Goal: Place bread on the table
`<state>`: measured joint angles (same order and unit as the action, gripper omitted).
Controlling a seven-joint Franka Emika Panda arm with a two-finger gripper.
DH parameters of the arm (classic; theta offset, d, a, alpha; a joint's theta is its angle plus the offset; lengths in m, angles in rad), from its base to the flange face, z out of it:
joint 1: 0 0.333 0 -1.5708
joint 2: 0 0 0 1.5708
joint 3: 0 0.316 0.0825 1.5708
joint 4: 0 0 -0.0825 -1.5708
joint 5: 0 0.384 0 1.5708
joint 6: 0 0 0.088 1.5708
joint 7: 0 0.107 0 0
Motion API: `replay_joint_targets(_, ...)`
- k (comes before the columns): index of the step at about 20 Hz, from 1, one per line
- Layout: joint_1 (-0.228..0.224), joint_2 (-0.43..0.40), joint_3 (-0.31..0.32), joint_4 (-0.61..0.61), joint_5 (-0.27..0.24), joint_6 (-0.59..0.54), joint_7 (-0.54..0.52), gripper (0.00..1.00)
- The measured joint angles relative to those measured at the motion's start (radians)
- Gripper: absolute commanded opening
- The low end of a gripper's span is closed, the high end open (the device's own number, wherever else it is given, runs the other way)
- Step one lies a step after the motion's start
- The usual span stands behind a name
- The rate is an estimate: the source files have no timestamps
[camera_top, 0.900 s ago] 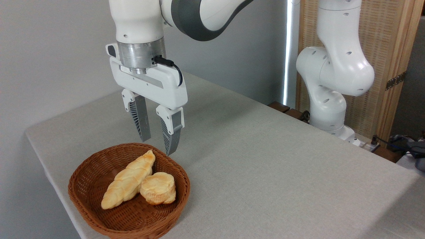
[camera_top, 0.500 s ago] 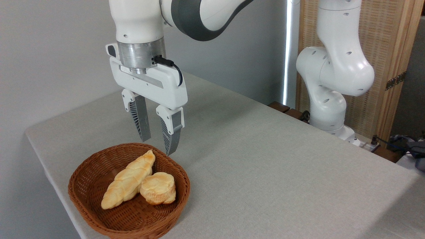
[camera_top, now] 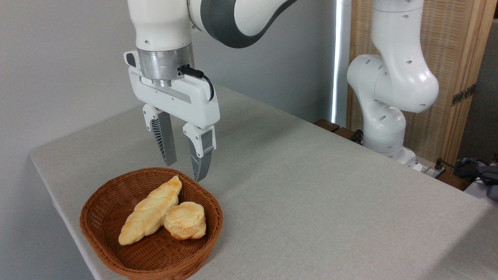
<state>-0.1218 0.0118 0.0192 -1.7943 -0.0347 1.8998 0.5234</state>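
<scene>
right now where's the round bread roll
The round bread roll lies in the wicker basket at the lower left of the camera view, touching the right side of the long braided loaf, below the open gripper.

Grey-beige tabletop (camera_top: pixel 311 194) carries a brown wicker basket (camera_top: pixel 105 237), sitting just below and in front of the end effector (camera_top: pixel 184 171).
</scene>
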Motion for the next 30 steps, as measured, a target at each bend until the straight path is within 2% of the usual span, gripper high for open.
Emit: replay_joint_targets(30,0.003,-0.001,0.003,0.000,0.000,0.000,0.022,1.00)
